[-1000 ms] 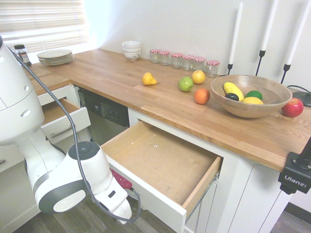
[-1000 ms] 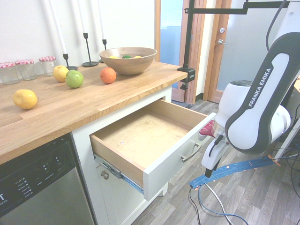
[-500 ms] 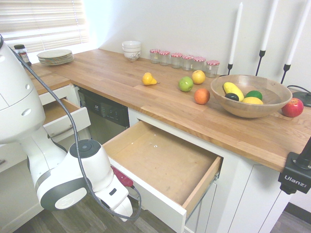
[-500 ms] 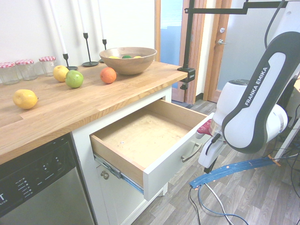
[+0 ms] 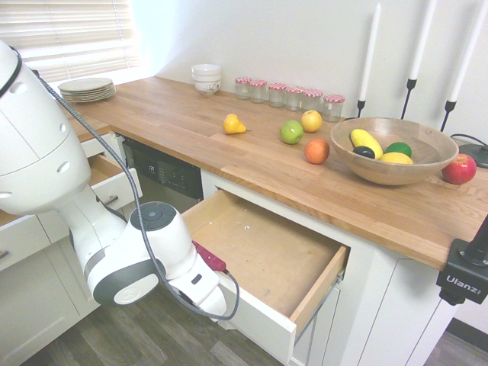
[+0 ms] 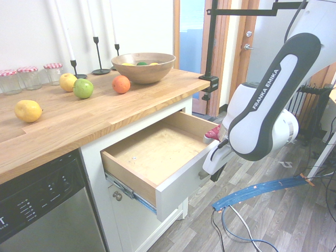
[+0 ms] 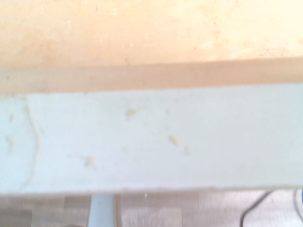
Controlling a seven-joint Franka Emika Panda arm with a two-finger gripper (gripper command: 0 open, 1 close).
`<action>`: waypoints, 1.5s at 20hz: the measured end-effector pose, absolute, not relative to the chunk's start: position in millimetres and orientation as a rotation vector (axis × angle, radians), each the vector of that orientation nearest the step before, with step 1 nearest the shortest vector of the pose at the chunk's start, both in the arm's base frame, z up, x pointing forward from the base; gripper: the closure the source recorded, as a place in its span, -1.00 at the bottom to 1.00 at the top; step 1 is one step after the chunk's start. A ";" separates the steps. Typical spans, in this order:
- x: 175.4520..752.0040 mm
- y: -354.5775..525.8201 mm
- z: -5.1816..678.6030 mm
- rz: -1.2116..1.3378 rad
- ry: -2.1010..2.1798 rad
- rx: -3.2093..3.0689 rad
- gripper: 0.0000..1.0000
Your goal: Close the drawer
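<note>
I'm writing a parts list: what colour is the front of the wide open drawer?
White; the drawer front shows best in the second exterior view.

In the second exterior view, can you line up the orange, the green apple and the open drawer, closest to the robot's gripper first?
1. The open drawer: right beside the gripper.
2. The orange: on the counter, near the wooden bowl.
3. The green apple: on the counter, past the orange.
</note>
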State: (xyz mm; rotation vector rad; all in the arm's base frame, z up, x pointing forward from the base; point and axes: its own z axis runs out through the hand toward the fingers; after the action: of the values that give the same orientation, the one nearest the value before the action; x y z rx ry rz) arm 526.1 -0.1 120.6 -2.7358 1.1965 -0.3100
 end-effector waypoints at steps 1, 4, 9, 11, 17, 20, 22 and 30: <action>533.0 0.2 120.4 -0.318 1.198 -2.729 1.00; 553.6 0.1 119.5 -0.339 1.204 -2.707 1.00; 590.6 -5.0 119.8 -0.372 1.212 -2.690 1.00; 606.6 -6.1 123.6 -0.384 1.208 -2.688 1.00; 648.7 6.6 134.4 -0.429 1.162 -2.681 1.00; 664.1 11.6 135.5 -0.462 1.146 -2.668 1.00; 674.4 10.8 137.5 -0.477 1.144 -2.660 1.00; 725.7 -7.8 154.3 -0.480 1.180 -2.641 1.00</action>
State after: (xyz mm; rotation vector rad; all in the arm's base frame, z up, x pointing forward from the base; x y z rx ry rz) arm 725.7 -7.8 154.3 -2.6411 1.1799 -0.4801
